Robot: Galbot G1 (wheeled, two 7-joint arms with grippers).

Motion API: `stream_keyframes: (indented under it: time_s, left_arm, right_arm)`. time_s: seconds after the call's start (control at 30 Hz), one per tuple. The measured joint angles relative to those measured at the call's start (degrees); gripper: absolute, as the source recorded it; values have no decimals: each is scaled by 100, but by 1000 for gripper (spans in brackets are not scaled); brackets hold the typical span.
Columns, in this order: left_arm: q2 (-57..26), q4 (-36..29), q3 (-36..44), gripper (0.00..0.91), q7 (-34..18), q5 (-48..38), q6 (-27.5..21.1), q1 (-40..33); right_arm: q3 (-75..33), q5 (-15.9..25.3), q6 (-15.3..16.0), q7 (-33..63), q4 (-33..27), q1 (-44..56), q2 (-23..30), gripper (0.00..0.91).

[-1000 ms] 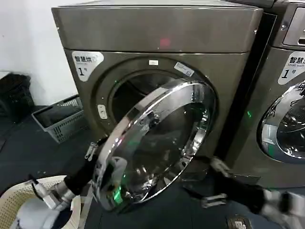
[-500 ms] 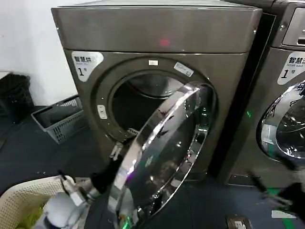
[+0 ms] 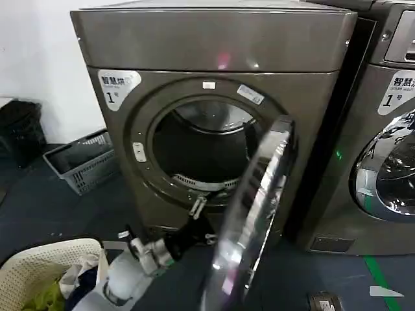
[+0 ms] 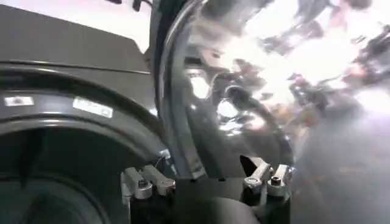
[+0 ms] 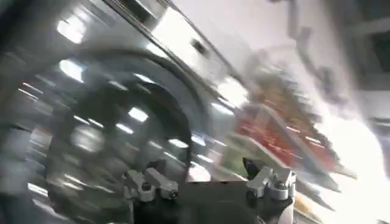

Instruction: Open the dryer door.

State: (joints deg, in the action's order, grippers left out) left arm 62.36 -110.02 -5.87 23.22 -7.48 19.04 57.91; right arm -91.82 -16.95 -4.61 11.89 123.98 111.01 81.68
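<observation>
The left arm (image 3: 139, 259) reaches up from the near left of the head view, its silver and black links running diagonally toward the machine's opening. The left gripper (image 3: 198, 206) sits at the lower lip of that opening, just behind the near edge of the swung-out door. In the left wrist view the left gripper's two finger bases stand well apart with the door's chrome rim rising between them, so the jaws look spread rather than clamped, though the fingertips themselves are hidden. In the right wrist view the right gripper's (image 5: 207, 182) finger bases show in front of a streaked round chrome-ringed window; whether those jaws are apart or together I cannot tell.

The dryer door (image 3: 256, 207) hangs wide open, hinged at the right side of the opening and turned almost edge-on to the head camera (its chrome ring reads as a narrow bright crescent). The dryer (image 3: 214, 78), a brown-grey metal box with a white number label at its upper left, shows its dark drum (image 3: 201, 149) fully exposed.

To the right stands a neighbouring machine (image 3: 389, 129) with its own chrome-ringed door closed. The floor (image 3: 45, 207) is dark. A grey plastic crate (image 3: 81, 162) rests on the floor at the far left near the white wall (image 3: 39, 65), and a cream laundry basket (image 3: 39, 272) with clothes in it sits at the near left beside the arm.
</observation>
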Motion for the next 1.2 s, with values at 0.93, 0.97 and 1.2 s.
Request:
stream_keyframes:
  time_s: [0.93,0.97,1.2]
  left_arm:
    - [1505,1416,2197,907,-242,316,-387,-1815]
    - [1563,1478,2231,907,-245,314,-411,-1865]
    - [2030,1943,2439,907,-260,315,-491,-2220]
  right_arm:
    - [-2887,783,1158,1164,-1773,-654,478,907]
    - [-2921,784,1158,1168,-1795,-649,479,907]
    - [-3177,1015,1043,1239,-2020,-573,421,907]
